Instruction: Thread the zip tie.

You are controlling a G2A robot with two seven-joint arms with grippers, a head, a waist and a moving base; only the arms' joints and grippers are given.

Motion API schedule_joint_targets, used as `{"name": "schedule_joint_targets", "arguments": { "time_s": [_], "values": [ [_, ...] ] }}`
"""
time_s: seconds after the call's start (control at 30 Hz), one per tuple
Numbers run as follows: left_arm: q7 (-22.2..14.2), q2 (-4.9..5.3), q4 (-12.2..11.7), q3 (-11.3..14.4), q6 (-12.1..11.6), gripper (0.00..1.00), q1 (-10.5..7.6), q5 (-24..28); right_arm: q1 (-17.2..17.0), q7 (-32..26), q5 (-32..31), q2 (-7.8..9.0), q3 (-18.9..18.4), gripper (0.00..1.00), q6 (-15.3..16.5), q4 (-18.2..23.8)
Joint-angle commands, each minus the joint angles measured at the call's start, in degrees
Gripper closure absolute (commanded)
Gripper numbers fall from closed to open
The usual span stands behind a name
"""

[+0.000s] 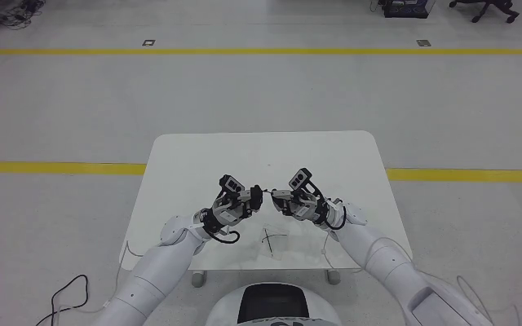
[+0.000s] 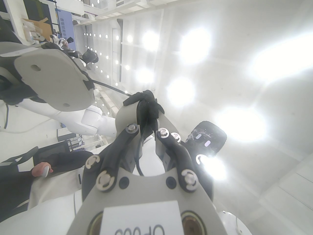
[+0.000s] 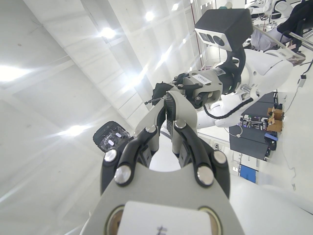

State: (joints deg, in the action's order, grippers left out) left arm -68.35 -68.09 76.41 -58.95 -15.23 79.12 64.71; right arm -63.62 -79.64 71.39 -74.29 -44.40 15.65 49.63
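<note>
The zip tie is black, the left hand and right hand are grey with black links and ribbed black pads, the worktop is white with a black cross toward 6 o'clock, and the pale grey floor carries yellow stripes.

The left gripper and right gripper are formed in matt grey plastic, with ribbed black pads and bright metal pins. The zip tie is seen as thin smooth black plastic; the table is finished matt white.
</note>
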Motion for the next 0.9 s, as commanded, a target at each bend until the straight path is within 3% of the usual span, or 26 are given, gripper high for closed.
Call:
{"name": "schedule_joint_targets", "arguments": {
  "time_s": [0.0,0.4,0.43,0.5,0.7,0.87],
  "values": [
    [0.0,0.0,0.0,0.0,0.0,1.0,0.0,0.0,0.1,0.0,0.0,-0.07,0.0,1.0,-0.1,-0.3],
    [0.0,0.0,0.0,0.0,0.0,1.0,0.0,0.0,0.3,0.0,0.4,-0.45,-0.2,1.0,-0.4,-1.6],
    [0.0,0.0,0.0,0.0,0.0,1.0,0.0,0.0,0.3,0.0,0.4,-0.47,-0.3,0.9,-0.3,-1.7],
    [0.0,0.0,0.0,0.0,0.0,1.0,0.0,0.0,0.1,0.0,1.0,-0.52,-0.6,0.0,-0.1,-2.3],
    [0.0,0.0,0.0,0.0,0.0,1.0,0.0,0.0,0.3,0.0,1.6,-0.32,-3.0,0.0,2.8,-4.5],
    [0.0,0.0,0.0,0.0,0.0,1.0,0.0,0.0,-0.5,0.0,2.1,0.43,-6.1,0.0,3.8,-2.9]
  ]
}}
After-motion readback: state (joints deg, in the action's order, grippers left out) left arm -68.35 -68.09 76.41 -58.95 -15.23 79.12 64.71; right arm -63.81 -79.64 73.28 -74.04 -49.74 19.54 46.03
